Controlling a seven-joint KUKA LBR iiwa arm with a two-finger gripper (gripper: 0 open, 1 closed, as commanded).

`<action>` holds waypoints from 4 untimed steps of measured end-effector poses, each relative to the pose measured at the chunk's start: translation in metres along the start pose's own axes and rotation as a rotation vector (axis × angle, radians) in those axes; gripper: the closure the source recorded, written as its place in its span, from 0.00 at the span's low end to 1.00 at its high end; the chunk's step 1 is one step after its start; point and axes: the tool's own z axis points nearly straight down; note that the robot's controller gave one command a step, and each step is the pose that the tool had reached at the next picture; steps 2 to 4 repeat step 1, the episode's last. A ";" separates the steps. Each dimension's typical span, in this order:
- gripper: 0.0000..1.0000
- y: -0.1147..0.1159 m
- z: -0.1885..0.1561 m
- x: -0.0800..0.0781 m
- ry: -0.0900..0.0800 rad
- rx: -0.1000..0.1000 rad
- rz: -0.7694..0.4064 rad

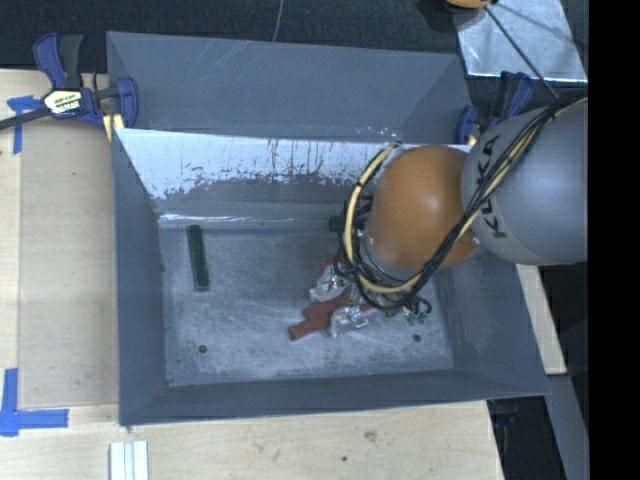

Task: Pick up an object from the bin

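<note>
Grey metal bin (138, 268), sloped walls, flat scuffed floor, seen from above. Item one: arm (540, 193), grey, entering from the right and reaching down into the right half of the bin. Its wrist carries a rounded orange cover (420, 213), with yellow and black cables (352, 218) looped round the cover. Item two: gripper (337, 303), bright metal, low over the floor a little right of centre, below the orange cover. Whether it is released, clenched or grasping cannot be told from here. Item three: brown piece (312, 320), reddish, flat and irregular, lying on the floor just right of centre toward the near wall. Its upper right end runs in under the gripper and its lower left end points toward the near left corner. Contact between the two cannot be made out. Item four: green bar (199, 258), dark, slim, straight, lying alone on the left part of the floor, well apart from the gripper. Item five: green bit (418, 315), small, on the floor just right of the gripper, partly under the cables.
</note>
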 end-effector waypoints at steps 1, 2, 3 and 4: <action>1.00 -0.005 -0.142 -0.024 -0.003 0.000 -0.017; 1.00 -0.005 -0.142 -0.024 -0.003 0.000 -0.017; 1.00 -0.005 -0.142 -0.024 -0.003 0.000 -0.017; 1.00 -0.005 -0.142 -0.024 -0.003 0.000 -0.017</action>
